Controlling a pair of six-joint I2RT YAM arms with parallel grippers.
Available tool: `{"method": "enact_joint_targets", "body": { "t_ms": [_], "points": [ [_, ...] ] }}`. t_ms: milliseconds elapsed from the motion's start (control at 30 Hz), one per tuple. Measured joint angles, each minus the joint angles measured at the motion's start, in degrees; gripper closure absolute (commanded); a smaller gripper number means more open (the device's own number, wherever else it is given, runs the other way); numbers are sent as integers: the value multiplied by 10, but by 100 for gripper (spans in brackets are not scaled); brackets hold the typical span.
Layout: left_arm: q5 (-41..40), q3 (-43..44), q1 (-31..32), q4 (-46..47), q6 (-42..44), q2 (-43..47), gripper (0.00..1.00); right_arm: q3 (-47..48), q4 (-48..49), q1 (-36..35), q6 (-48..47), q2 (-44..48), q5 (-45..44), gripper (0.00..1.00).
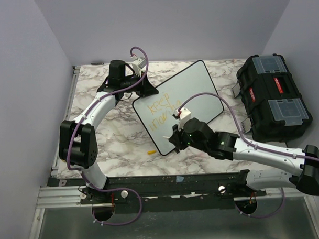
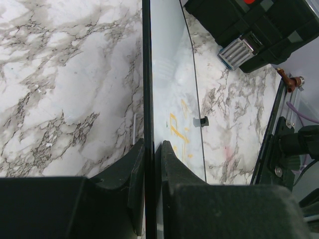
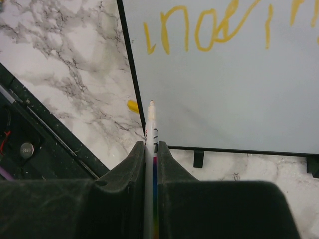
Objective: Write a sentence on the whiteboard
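Observation:
The whiteboard lies slanted on the marble table, and my left gripper is shut on its far-left rim. In the left wrist view the board runs edge-on between the closed jaws of the left gripper. The sentence shows as two yellow lines, "keep" above a second word. My right gripper is shut on a white marker. The marker's tip sits just inside the board's near-left corner, below the writing. The tip does not touch the board.
A black toolbox with clear lid compartments stands at the right, close to the board's far corner. A small yellow cap lies on the marble just off the board's near corner. Grey walls enclose the table.

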State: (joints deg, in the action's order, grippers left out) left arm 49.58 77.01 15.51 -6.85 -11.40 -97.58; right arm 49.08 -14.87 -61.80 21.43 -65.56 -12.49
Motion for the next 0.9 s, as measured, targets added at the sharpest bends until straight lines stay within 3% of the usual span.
{"method": "enact_joint_targets", "body": {
  "t_ms": [233, 900],
  "points": [
    [0, 0, 0, 0, 0, 0, 100, 0, 7, -45, 10, -47, -32, 99],
    [0, 0, 0, 0, 0, 0, 100, 5, 46, -48, 32, -110, -102, 99]
  ]
}}
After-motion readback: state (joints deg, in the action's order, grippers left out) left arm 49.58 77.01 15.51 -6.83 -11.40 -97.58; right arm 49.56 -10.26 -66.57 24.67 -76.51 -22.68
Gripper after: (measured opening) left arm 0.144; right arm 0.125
